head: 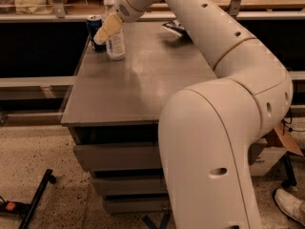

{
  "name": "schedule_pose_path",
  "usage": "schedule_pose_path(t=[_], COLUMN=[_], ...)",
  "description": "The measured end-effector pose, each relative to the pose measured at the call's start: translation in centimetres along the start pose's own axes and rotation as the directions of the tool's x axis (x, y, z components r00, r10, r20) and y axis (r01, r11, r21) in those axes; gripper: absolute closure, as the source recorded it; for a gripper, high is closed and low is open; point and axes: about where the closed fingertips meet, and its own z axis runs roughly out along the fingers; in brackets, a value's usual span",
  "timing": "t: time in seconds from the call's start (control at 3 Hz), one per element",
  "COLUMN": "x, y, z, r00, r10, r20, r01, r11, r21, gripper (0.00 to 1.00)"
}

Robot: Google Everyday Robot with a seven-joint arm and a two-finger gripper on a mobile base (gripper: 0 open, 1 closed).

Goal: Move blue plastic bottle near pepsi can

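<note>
The arm (224,142) shows bulky white rounded shells, a tan joint seam and small dark holes. The cream-tan gripper (102,33) sits left of centre, near the top.

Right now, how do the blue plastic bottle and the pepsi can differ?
Height: the blue plastic bottle stands clearly taller than the pepsi can.
Look: the bottle is clear with a white cap and a pale label; the can is opaque blue with a silver top.
Place: the can sits nearer the table's far left corner, the bottle just right of it.
Shared: both stand upright, close together, with the gripper in front of them.
</note>
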Motion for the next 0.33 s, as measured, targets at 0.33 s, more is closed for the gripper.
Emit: schedule_pose_path(t=[0.33], x=[0.00], y=[0.01], z=[0.01], r00=[1.000], r10=[0.000], r20=[0.000], r01=[0.000], r11=[1.0000], r21=[0.000], gripper=[0.00])
